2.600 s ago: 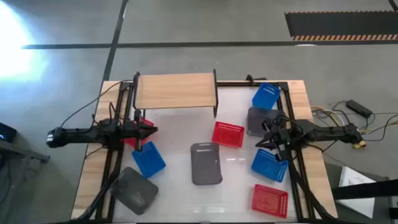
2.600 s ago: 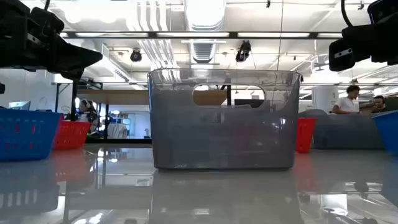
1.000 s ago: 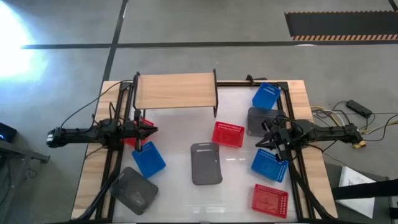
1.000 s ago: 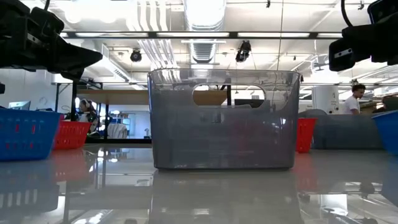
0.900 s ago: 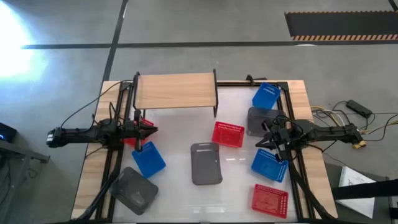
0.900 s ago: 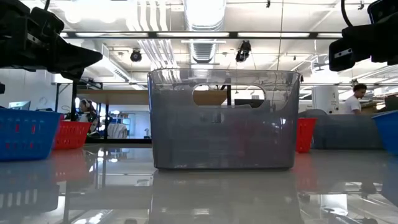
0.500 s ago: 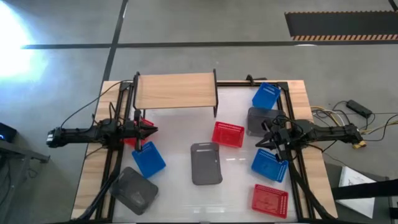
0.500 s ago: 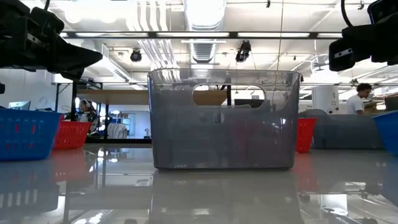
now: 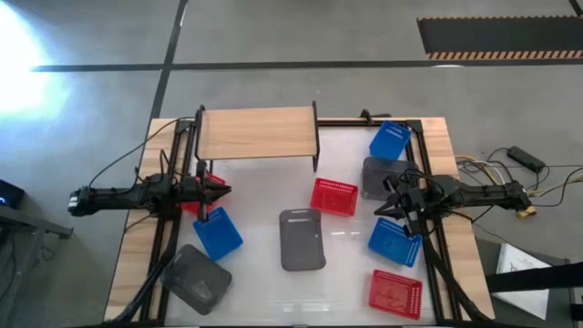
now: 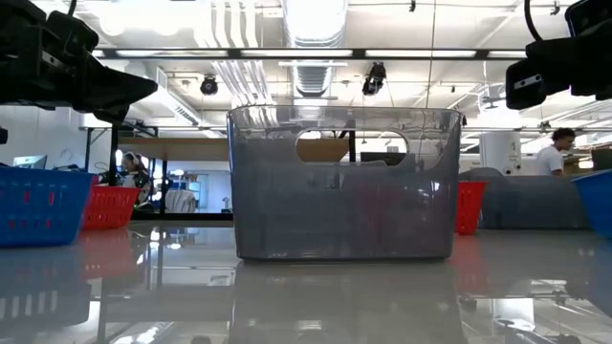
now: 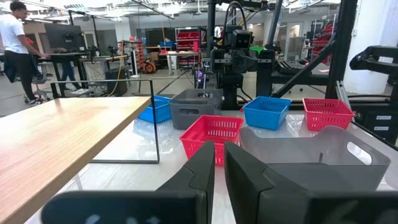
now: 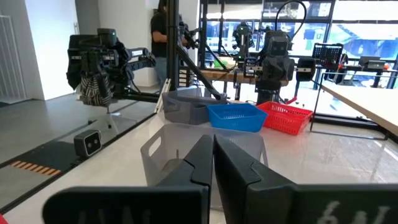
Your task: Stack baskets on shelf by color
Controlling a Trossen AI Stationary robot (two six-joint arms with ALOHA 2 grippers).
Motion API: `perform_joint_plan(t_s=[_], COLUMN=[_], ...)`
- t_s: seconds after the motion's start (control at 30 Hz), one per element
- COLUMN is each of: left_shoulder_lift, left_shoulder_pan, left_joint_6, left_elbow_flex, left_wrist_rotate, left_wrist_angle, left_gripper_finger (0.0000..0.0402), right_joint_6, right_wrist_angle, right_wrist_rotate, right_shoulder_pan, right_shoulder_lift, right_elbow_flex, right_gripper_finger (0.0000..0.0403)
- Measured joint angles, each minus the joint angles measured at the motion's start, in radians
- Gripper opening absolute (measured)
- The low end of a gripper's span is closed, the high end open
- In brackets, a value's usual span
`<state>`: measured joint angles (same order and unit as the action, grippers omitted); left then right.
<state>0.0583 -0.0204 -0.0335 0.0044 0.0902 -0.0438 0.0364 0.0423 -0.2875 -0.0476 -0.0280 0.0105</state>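
Observation:
Nine baskets stand on their bottoms on the white table. The blue ones are at the far right (image 9: 390, 140), near left (image 9: 217, 233) and right (image 9: 394, 240). The red ones are at the left (image 9: 193, 199), centre (image 9: 333, 196) and near right (image 9: 395, 293). The grey ones are at the centre (image 9: 301, 240), near left (image 9: 197, 278) and right (image 9: 381, 176). The wooden shelf (image 9: 258, 133) stands at the far side with a bare top. My left gripper (image 9: 221, 190) is shut above the left red basket. My right gripper (image 9: 383, 208) is shut beside the right grey basket.
Black frame rails (image 9: 164, 237) run along the table's left and right sides (image 9: 435, 246). The centre grey basket (image 10: 342, 182) fills the middle of the low view. People show in the room beyond the table (image 10: 550, 153).

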Motion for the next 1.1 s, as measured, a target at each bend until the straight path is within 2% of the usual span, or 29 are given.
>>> perform_joint_plan(t_s=[0.6,0.7,0.83,0.93,1.1], left_shoulder_lift=[0.0,0.0,0.0,0.0,0.094], left_shoulder_pan=[0.0,0.0,0.0,0.0,0.003], left_joint_6=[0.0,0.0,0.001,0.082,0.079], left_elbow_flex=[0.0,0.0,0.0,0.002,0.057], left_wrist_rotate=[0.001,0.001,0.005,0.005,-0.023], left_wrist_angle=[-0.019,-0.11,-0.328,-0.475,-0.456], left_gripper_finger=[0.0019,0.0019,0.0019,0.0019,0.0019], right_joint_6=[0.0,-0.001,-0.002,0.0,-0.001], right_wrist_angle=[0.0,0.0,0.0,0.0,0.0], right_wrist_rotate=[0.0,0.0,0.0,0.0,0.0], right_shoulder_pan=[0.0,0.0,0.0,0.0,0.0], right_shoulder_lift=[0.0,0.0,0.0,0.0,0.0], right_elbow_flex=[0.0,0.0,0.0,0.0,0.0], right_gripper_finger=[0.0009,0.0009,0.0009,0.0009,0.0009])
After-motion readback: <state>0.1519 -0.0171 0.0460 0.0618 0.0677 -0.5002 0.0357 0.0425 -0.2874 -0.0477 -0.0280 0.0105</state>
